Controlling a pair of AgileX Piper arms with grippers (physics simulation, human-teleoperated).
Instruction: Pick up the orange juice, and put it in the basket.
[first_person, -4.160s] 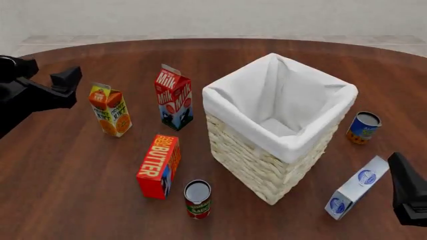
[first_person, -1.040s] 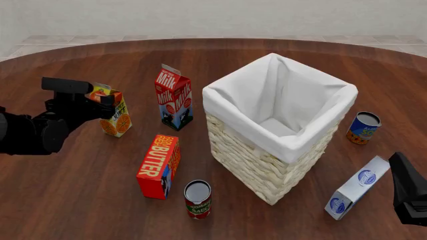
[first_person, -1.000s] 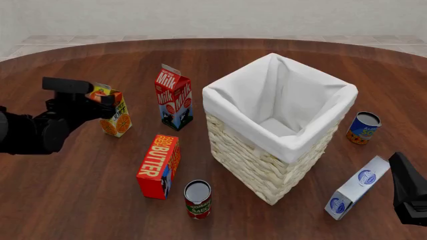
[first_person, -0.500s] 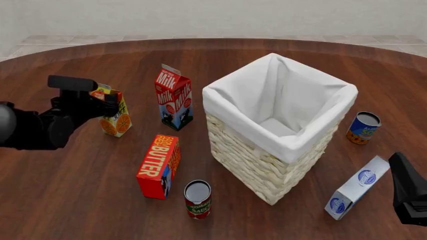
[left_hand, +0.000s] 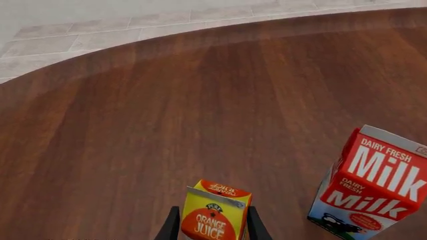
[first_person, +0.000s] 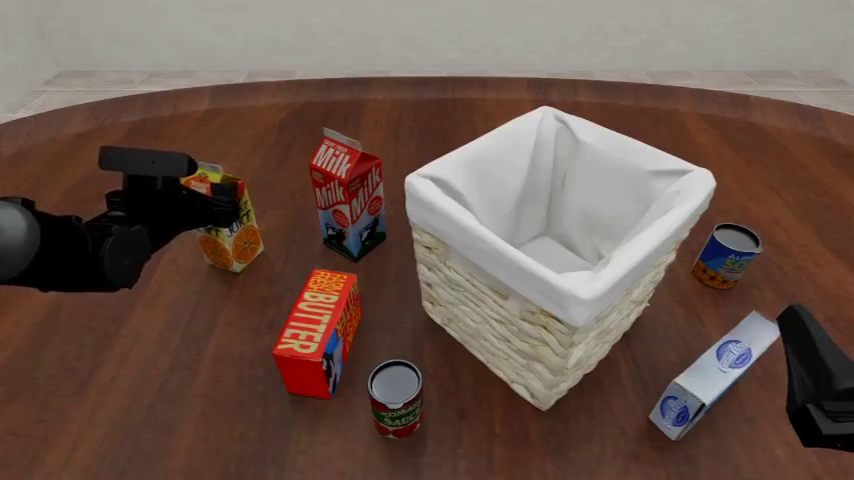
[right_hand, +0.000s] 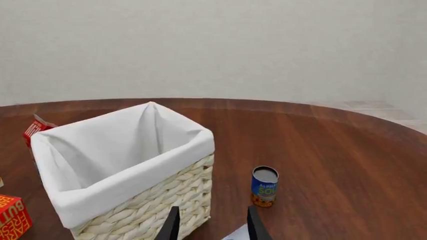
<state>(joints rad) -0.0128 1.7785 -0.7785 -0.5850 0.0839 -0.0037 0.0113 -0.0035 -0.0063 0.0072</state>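
Since half a second ago, the left pincer has eased slightly forward around the orange juice. That carton stands upright on the worktop, gable up, left of the milk carton, well apart from the basket. Both fingers bracket its sides, pinching it; the right pincer hangs spread, empty.

There are two gable-top cartons: the orange juice and one milk carton. Two cans, two boxes, one basket.
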